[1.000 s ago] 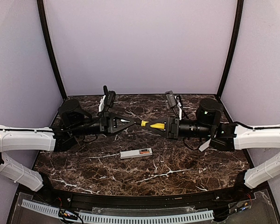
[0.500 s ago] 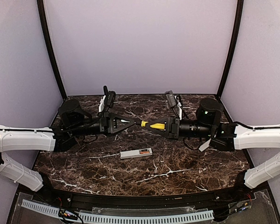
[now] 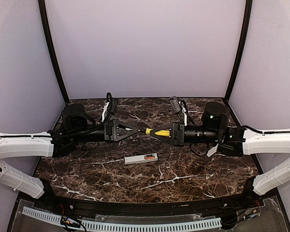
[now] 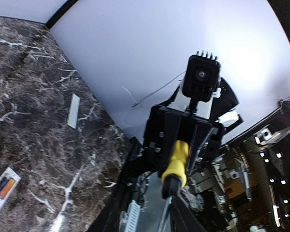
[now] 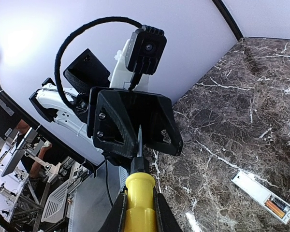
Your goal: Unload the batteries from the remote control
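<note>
Slim white remote control (image 3: pixel 135 159) lies bay-up on the dark marble table (image 3: pixel 198 169), with the orange-red batteries (image 3: pixel 149 156) inside. Above and behind the remote, the right end effector (image 3: pixel 160 131) grips a yellow-handled screwdriver (image 5: pixel 139 189). The left end effector (image 3: pixel 141 129) is at its tip; it is open. Best to pry a cell end gently.

From above, the silver tip of the screwdriver (image 3: pixel 160 131) shows between the open fingers of the left gripper (image 3: pixel 137 130), so they do not pinch it. The batteries (image 3: pixel 149 156) are two orange cells side by side in the remote (image 3: pixel 140 158). The left wrist view's edge cuts off most of the remote. The right wrist view's bottom edge cuts the screwdriver's handle.
</note>
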